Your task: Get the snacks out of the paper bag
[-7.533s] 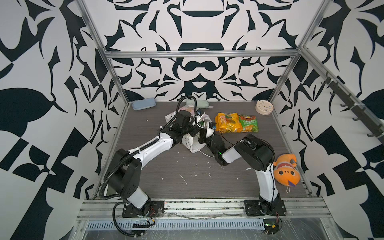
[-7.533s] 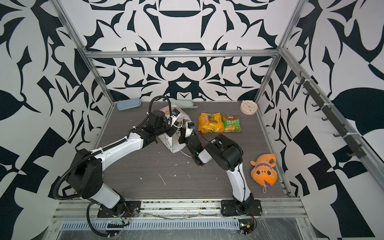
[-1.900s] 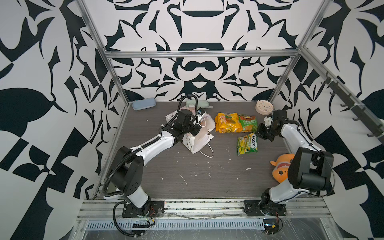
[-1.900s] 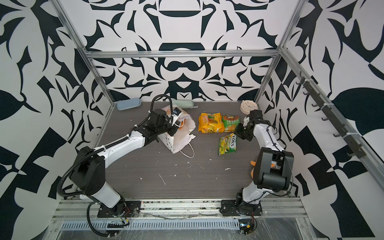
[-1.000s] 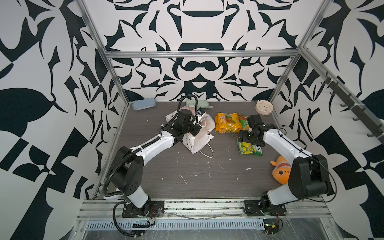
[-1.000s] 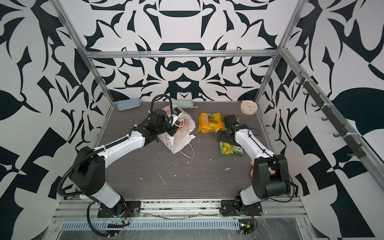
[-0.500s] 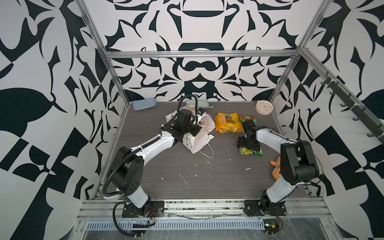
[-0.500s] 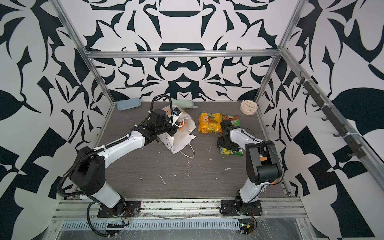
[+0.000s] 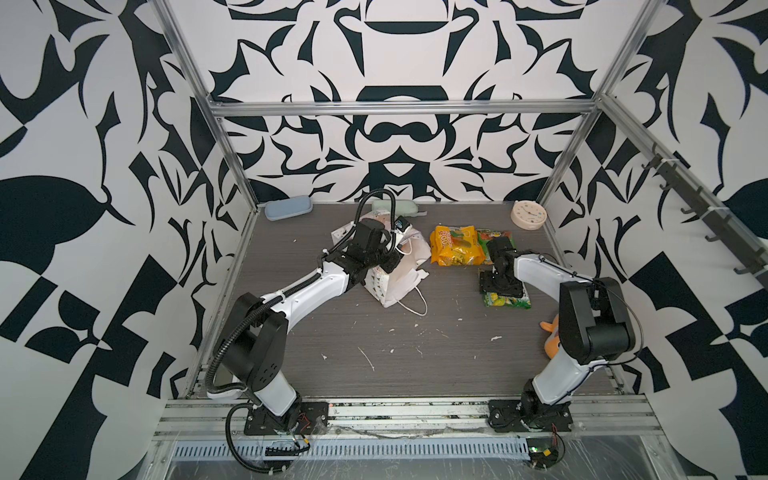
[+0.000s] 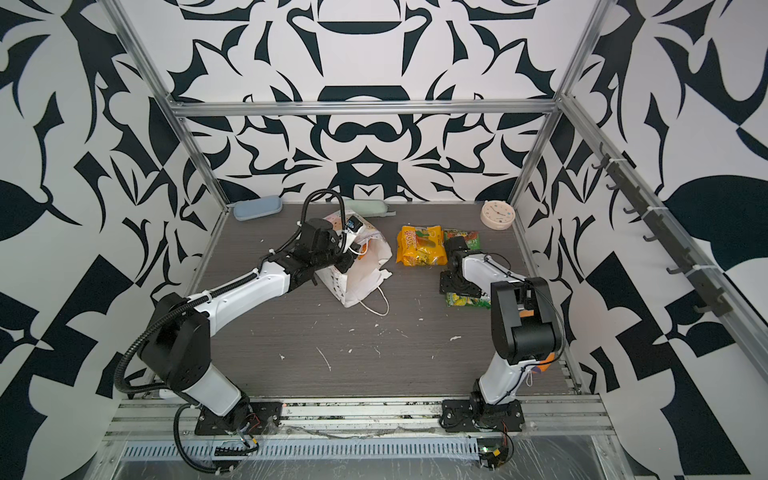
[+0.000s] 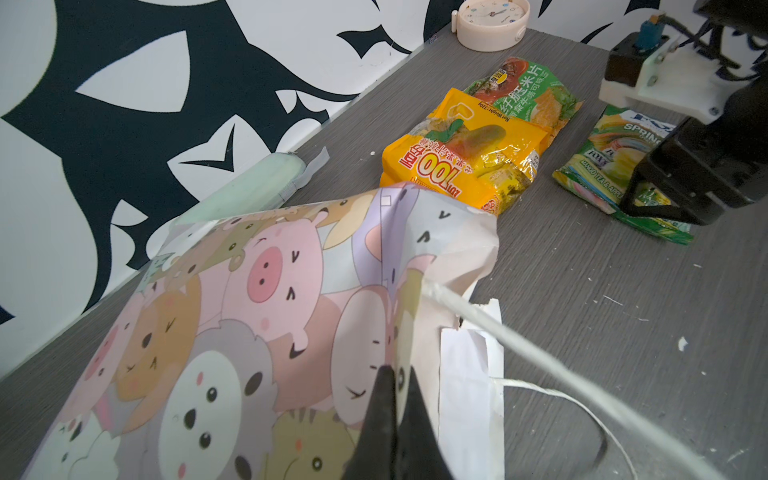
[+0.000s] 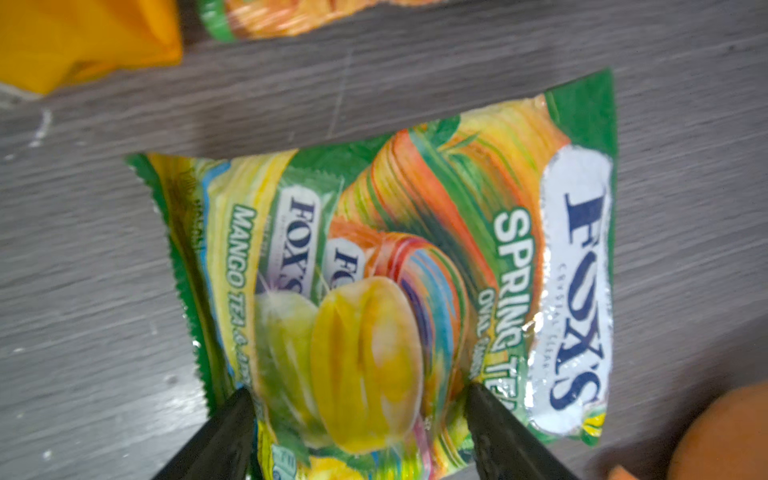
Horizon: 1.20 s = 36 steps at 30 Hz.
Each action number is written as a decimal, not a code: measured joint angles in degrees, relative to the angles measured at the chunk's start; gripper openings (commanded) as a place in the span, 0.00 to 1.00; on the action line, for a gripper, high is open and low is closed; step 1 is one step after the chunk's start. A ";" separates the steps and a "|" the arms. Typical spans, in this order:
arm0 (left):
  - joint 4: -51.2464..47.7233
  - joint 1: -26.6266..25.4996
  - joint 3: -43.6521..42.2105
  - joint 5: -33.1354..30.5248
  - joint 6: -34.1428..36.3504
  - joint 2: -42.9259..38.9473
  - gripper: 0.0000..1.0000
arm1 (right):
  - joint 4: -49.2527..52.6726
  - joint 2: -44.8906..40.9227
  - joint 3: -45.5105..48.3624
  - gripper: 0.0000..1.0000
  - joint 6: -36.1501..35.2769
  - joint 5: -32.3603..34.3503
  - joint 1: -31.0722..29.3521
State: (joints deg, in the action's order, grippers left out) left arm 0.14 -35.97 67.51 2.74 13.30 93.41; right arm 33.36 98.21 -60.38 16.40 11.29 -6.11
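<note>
Left claw (image 11: 397,370) is pinched shut on the paper bag (image 11: 249,299), slumped far-middle on the desk (image 9: 374,353) — right claw (image 12: 359,389) spread wide, straddling 1 green packet (image 12: 374,249) flat on the desk, right of the bag.

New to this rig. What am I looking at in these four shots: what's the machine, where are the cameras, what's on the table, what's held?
Two white robot arms are bolted at the front of a grey table. Both top views look down from one overhead stereo camera; the other two pictures come from a camera on each wrist. The left pincer is shut on the edge of the cartoon paper bag. The right pincer is open, set down astride the Fox's packet, which lies flat on the table. Also lying out: a yellow packet, a second green packet, a clock and an orange plush toy.
</note>
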 measured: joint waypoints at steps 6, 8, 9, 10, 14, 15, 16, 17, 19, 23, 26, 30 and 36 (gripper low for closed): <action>0.00 0.00 0.00 0.00 0.00 0.00 0.00 | 0.09 0.00 -0.52 0.74 -4.11 0.55 0.81; 0.00 0.00 0.00 0.00 0.00 0.00 0.00 | 0.13 0.07 -0.72 0.74 -5.31 0.70 0.81; 0.00 0.00 0.00 0.00 0.00 0.00 0.00 | 0.26 0.17 -0.98 0.74 -5.77 0.79 0.81; 0.00 0.00 0.00 0.00 0.00 0.00 0.00 | 0.28 0.37 -1.31 0.74 -6.19 0.79 0.81; 0.00 0.00 0.00 0.00 0.00 -0.02 0.00 | 0.22 1.01 -2.16 0.73 -7.65 0.81 0.81; 0.00 0.00 0.00 0.00 0.00 -0.02 0.00 | 0.22 1.11 -2.29 0.72 -7.96 0.96 0.81; 0.00 0.00 0.00 0.00 0.00 -0.02 0.00 | 0.22 1.18 -2.47 0.72 -8.22 1.03 0.81; 0.00 0.00 0.00 0.00 0.00 -0.02 0.00 | 0.22 1.27 -2.69 0.71 -8.52 1.05 0.81; 0.00 0.00 0.00 -0.02 0.00 -0.07 0.00 | 0.24 1.49 -3.32 0.71 -9.14 1.03 0.81; -0.02 0.00 0.00 -0.04 0.00 -0.13 0.00 | 0.22 2.34 -4.92 0.70 -10.49 1.03 0.79; -0.02 0.00 0.00 -0.04 0.02 -0.13 0.00 | 0.26 2.43 -5.14 0.71 -11.02 1.11 0.76; -0.02 0.00 0.00 -0.04 0.13 -0.13 0.00 | 0.24 0.26 -4.79 0.76 -10.19 0.28 0.72; -0.11 0.00 0.00 -0.04 0.15 -0.13 0.00 | -0.87 -13.14 0.92 0.99 -3.15 -3.06 1.57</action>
State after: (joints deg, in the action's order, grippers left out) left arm 0.03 -35.97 67.51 2.70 13.45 93.27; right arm 32.49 85.08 -59.46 13.26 8.23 -4.54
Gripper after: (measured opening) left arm 0.038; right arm 0.957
